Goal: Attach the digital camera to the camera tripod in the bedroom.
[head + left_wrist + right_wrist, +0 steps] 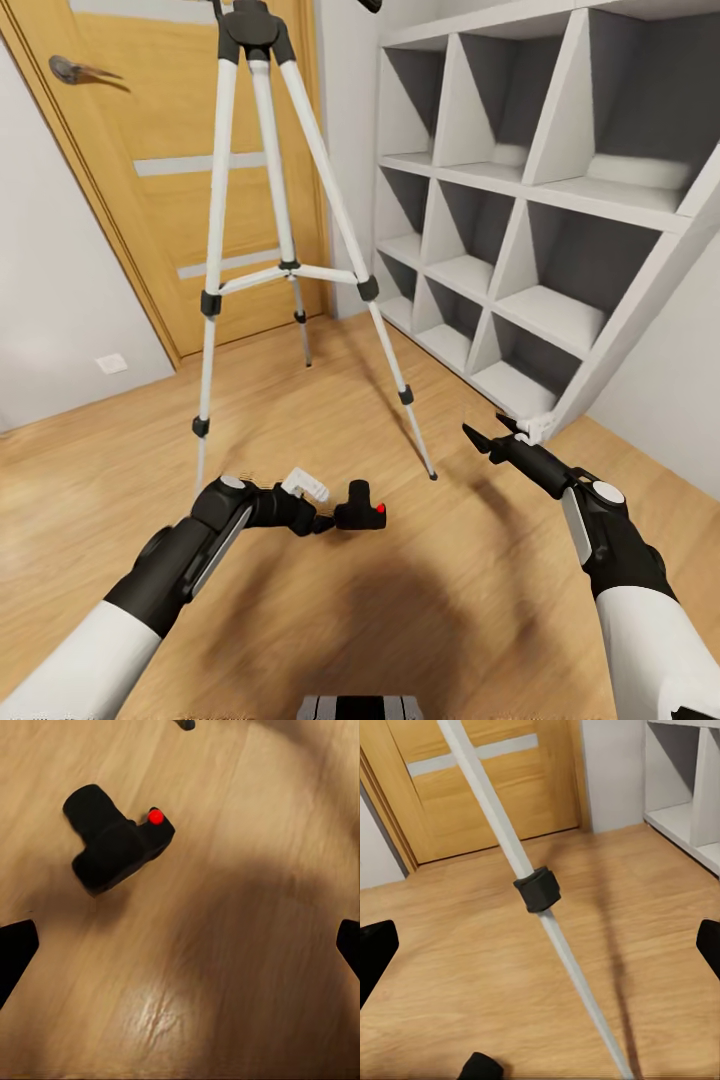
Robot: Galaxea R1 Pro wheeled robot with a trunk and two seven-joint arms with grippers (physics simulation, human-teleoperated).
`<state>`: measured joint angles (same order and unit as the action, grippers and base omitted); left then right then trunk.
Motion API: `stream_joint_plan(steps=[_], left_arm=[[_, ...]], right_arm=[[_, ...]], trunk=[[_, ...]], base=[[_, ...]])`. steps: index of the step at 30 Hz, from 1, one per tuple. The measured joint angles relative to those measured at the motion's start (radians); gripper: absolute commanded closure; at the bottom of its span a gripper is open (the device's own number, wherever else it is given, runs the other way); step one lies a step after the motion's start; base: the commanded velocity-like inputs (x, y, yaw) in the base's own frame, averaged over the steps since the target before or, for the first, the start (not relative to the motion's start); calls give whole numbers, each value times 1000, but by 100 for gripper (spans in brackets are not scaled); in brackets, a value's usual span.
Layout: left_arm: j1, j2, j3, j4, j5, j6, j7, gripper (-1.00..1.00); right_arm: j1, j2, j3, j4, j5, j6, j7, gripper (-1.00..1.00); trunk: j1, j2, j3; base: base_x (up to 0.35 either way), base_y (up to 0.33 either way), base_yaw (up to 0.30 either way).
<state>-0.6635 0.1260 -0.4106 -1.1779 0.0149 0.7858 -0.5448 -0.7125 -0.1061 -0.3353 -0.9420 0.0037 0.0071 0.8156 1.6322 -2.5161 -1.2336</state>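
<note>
Camera point(361, 506) lies on the wood floor point(440, 600), red button up, just ahead of the left gripper point(325, 522), whose jaws are spread and empty. Tripod point(265, 200) stands by the oak door point(170, 130). Right gripper point(490, 440) hovers released near one leg, beside the white shelving point(560, 200).

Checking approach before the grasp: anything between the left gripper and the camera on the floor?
Nothing visible. The left gripper is open, with the camera lying on bare wood floor ahead of its fingers. The tripod stands farther back by the door, off that path.
</note>
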Motion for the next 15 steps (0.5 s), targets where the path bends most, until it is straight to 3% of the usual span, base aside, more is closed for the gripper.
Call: stream_joint_plan(steps=[15], left_arm=[[-12,12,27,61,2,-34,-15,-100]], right_arm=[[0,0,0,0,0,0,-1,-100]], trunk=[[7,-4,-58]], base=[[0,0,0]])
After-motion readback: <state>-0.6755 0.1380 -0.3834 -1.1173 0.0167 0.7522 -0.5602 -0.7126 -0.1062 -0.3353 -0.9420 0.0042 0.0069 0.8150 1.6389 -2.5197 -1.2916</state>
